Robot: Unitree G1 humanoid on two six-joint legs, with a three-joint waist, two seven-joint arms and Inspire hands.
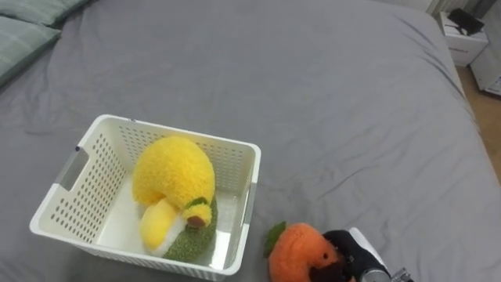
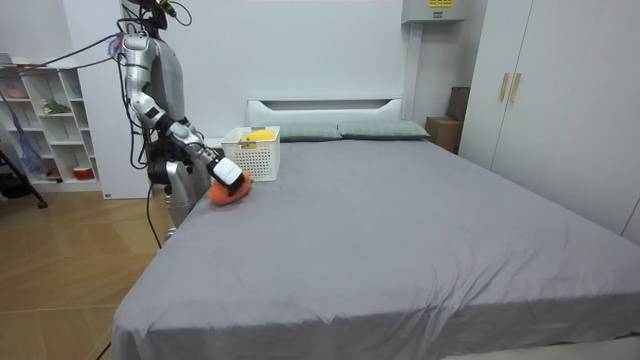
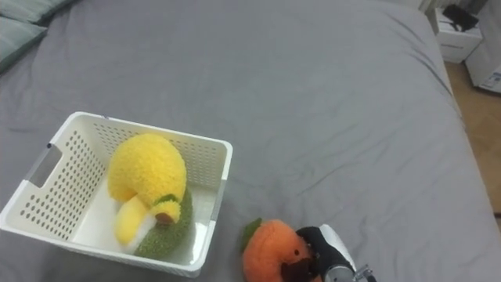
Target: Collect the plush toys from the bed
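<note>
At the lower edge of the left eye view, you see your right robot hand [image 1: 350, 254] reaching in from the lower right. Its dark fingers are curled into the side of the orange plush toy [image 1: 296, 252], closing on it. The toy sits over the grey bed [image 1: 329, 117], just beside the near right corner of the white basket [image 1: 176, 135] and apart from it. Inside the basket a yellow plush toy [image 1: 172, 171] lies against a green plush toy [image 1: 192, 239]. Pillows [image 1: 23, 31] show at the upper left.

From the room view, you stand at the side of the bed on the room view's left, near its head and in front of a shelf [image 2: 50, 120]. Your right arm slopes down and forward, with the hand on the orange toy at the mattress edge, just short of the basket.

Through the right eye view, the toy's green leaf [image 3: 250, 231] points toward the basket. The hand's pale back faces up, and the wrist runs out of the bottom edge.
</note>
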